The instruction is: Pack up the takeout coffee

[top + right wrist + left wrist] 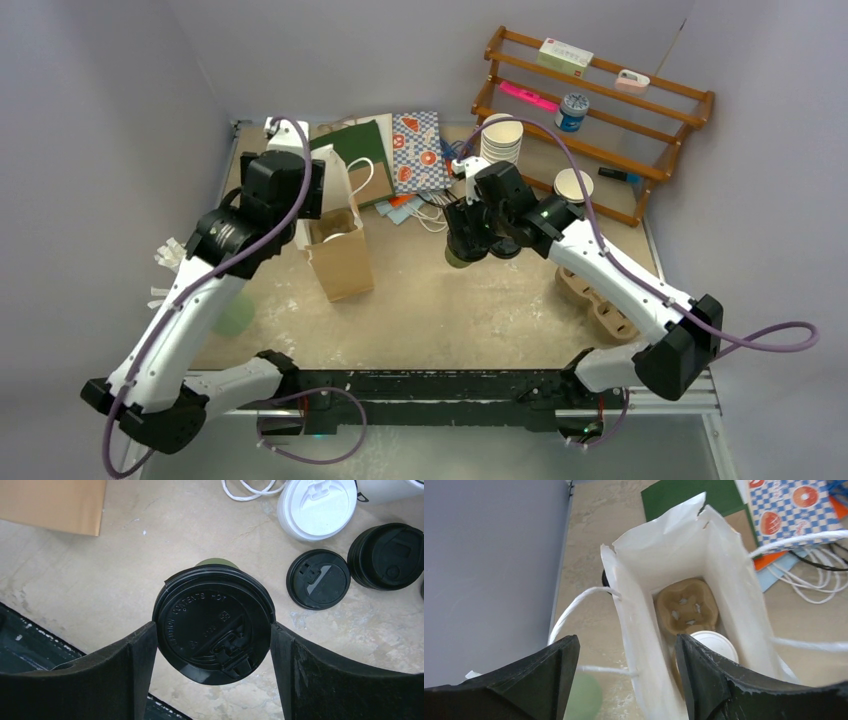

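Observation:
A brown paper bag [338, 245] with white string handles stands open on the table. Inside it, a white-lidded takeout cup [716, 645] sits in a brown cardboard carrier [686, 605]. My left gripper [626, 680] is open and straddles the bag's left wall [644, 630], one finger inside and one outside. My right gripper [214, 630] is shut on the black-lidded takeout cup [212, 622], fingers pressed on both sides of the lid. That olive cup [458, 258] hangs above the table, right of the bag.
A loose black lid lies near the held cup, beside other lids, white and black. A stack of white cups [502, 140] and a wooden rack [600, 100] stand behind. Flat bags [400, 150] lie at the back, cardboard carriers [600, 300] at right.

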Robot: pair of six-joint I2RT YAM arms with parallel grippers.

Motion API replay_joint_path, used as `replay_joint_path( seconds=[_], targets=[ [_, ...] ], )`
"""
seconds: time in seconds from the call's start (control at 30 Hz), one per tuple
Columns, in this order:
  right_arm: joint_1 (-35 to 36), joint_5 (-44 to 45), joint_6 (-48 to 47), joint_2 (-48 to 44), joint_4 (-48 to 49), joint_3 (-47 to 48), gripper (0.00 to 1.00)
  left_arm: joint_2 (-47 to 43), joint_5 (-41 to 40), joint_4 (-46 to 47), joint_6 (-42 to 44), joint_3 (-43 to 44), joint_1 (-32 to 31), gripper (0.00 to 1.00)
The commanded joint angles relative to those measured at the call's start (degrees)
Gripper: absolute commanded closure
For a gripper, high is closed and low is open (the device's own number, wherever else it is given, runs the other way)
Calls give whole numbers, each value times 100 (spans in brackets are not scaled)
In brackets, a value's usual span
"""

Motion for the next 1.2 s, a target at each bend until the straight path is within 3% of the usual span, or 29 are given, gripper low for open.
replay_joint_path(
  seconds=[0.0, 0.13, 0.37, 0.67, 0.8, 0.93, 1.03, 1.17],
  targets=[
    [29, -278, 77, -186, 24, 245, 22, 406, 799, 255, 366, 231, 808, 26],
    [30, -359, 86, -280, 10, 209, 23, 628, 1295, 547, 471, 518, 1400, 25],
    [31, -580, 161, -362, 107, 107, 24, 1383, 2323, 189, 198, 1040, 2120, 21],
    [27, -617, 179, -429, 137, 97, 26, 1499, 3047, 59, -74, 200, 2609, 22],
    [27, -610, 195, -447, 137, 81, 28, 1459, 3150, 92, -104, -7, 2709, 35],
    [31, -553, 222, -519, 57, 169, 29, 1386, 3385, 319, -152, -217, 2739, 67],
    [28, -495, 245, -642, -139, 375, 30, 1336, 3795, 466, -235, -275, 2739, 100],
    [26, -381, 248, -912, -398, 691, 30, 909, 4728, 987, -493, -435, 2731, 100]
  ],
)
